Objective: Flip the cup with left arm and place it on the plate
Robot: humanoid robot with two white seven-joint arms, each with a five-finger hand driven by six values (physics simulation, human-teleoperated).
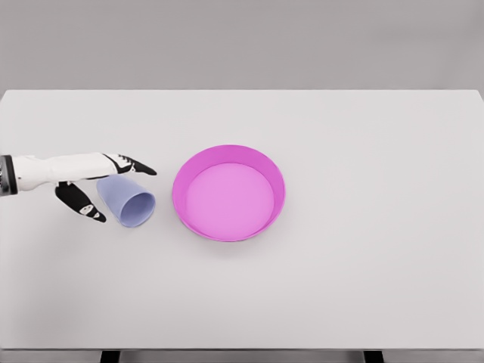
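Reaching in from the left edge, the left hand (98, 181) shows only from the wrist on; the rest of its arm is cut off by the frame, and the right arm is out of sight altogether. The fingers (128, 164) lie stretched over the top of the one cup (127, 200), the thumb (82, 201) hangs below and to the near side, and the hand is spread loosely around the cup's closed end; whether any finger truly touches it is hard to make out. The cup, pale blue, lies tipped on its side just under the fingers, its open mouth pointing away from the palm. Past the fingertips, near but apart from the cup, sits one pink plate (181, 185) on the white table (378, 265).
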